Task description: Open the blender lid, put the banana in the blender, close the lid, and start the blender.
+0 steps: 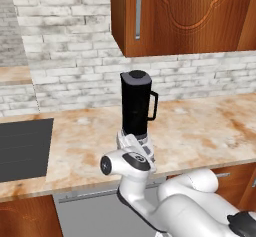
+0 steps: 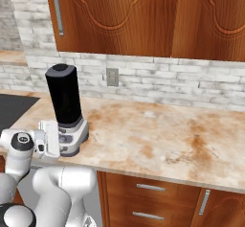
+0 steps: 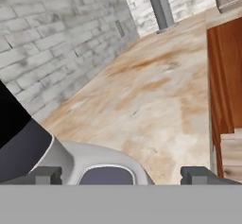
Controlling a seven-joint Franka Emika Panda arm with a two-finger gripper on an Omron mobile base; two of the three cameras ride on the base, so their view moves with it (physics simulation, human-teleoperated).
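The blender [image 1: 136, 106] is standing upright on the marble counter [image 1: 200, 126] near its front edge, with the lid [image 1: 136, 75] sitting on top of the black jar. The gripper [image 3: 122, 175] is hovering low right in front of the blender's grey base, its fingers [image 3: 196, 174] spreading wide and holding nothing. The white arm is bending up from below the counter edge, its wrist levelling toward the base.
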